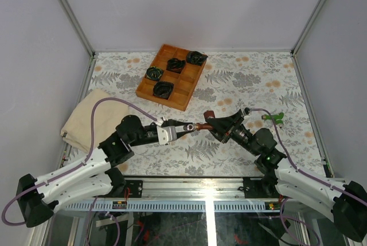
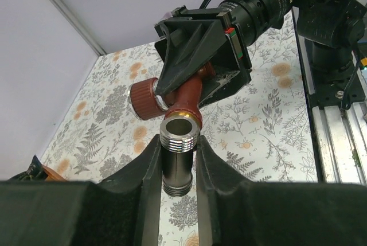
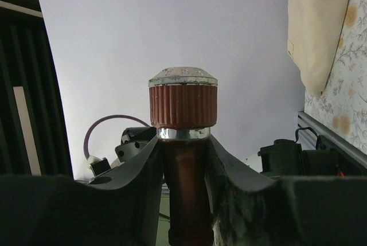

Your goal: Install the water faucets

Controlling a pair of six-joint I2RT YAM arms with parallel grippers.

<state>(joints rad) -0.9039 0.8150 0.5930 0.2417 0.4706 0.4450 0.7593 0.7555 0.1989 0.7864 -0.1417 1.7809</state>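
Above the table's middle my right gripper point(image 1: 214, 123) is shut on the dark red-brown water faucet point(image 1: 207, 117). In the right wrist view its stem point(image 3: 184, 188) is clamped between the fingers, with the ribbed knob point(image 3: 183, 105) above them. My left gripper point(image 1: 191, 127) is shut on a short silvery threaded pipe point(image 2: 179, 154). The pipe's open end sits right at the faucet's brass-ringed end point(image 2: 184, 111); I cannot tell whether they touch. The bright green faucet point(image 1: 274, 117) lies on the table to the right, beside neither gripper.
A wooden compartment tray point(image 1: 183, 94) at the back centre holds several black-and-green coiled bundles point(image 1: 163, 89). A folded beige cloth point(image 1: 86, 120) lies at the left. White walls and metal frame posts close in the patterned table.
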